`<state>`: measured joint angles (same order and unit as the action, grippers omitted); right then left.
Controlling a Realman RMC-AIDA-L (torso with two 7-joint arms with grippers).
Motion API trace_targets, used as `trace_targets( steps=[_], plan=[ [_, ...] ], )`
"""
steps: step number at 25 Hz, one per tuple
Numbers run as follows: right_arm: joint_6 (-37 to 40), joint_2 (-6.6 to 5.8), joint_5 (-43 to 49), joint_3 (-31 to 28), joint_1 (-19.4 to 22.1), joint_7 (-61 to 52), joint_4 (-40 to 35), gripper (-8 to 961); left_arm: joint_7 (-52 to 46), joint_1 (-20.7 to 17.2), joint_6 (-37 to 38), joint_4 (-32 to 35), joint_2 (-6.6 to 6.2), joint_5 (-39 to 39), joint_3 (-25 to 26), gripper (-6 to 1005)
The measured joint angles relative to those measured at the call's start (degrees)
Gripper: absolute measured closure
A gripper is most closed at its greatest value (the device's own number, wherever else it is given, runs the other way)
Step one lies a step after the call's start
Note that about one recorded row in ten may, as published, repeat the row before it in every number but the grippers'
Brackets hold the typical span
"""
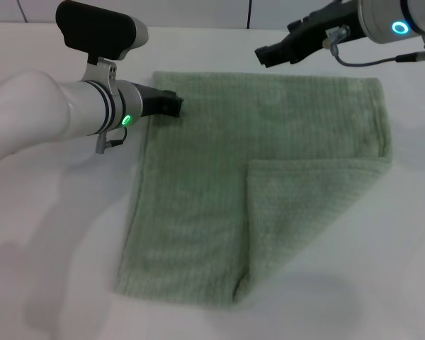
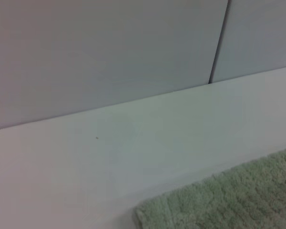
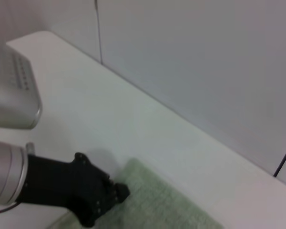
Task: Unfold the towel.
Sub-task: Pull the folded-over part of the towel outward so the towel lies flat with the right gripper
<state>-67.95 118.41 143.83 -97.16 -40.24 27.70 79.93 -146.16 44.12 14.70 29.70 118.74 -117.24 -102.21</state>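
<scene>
The pale green towel (image 1: 198, 191) lies on the white table (image 1: 49, 269), mostly spread flat. Its near right corner is folded back over it as a flap (image 1: 304, 212). My left gripper (image 1: 176, 105) is low at the towel's far left corner, its tip at the cloth's edge. The right wrist view shows the same left gripper (image 3: 115, 194) at the corner of the towel (image 3: 157, 205). My right gripper (image 1: 263, 54) hovers above the table just beyond the towel's far edge, apart from the cloth. A corner of the towel (image 2: 229, 200) shows in the left wrist view.
A grey panelled wall (image 2: 109, 47) with a vertical seam (image 2: 219, 43) runs along the table's far edge. The left arm's grey housing (image 3: 14, 95) sits over the table's left side. Bare table surrounds the towel.
</scene>
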Motion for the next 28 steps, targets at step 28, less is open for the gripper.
trace_targets(
  steps=[28],
  plan=[
    [-9.9,0.26,-0.7,0.9,-3.6,3.5,-3.6,253,0.3,0.1,0.5,-0.2,0.0,-0.1,0.0,1001]
  ],
)
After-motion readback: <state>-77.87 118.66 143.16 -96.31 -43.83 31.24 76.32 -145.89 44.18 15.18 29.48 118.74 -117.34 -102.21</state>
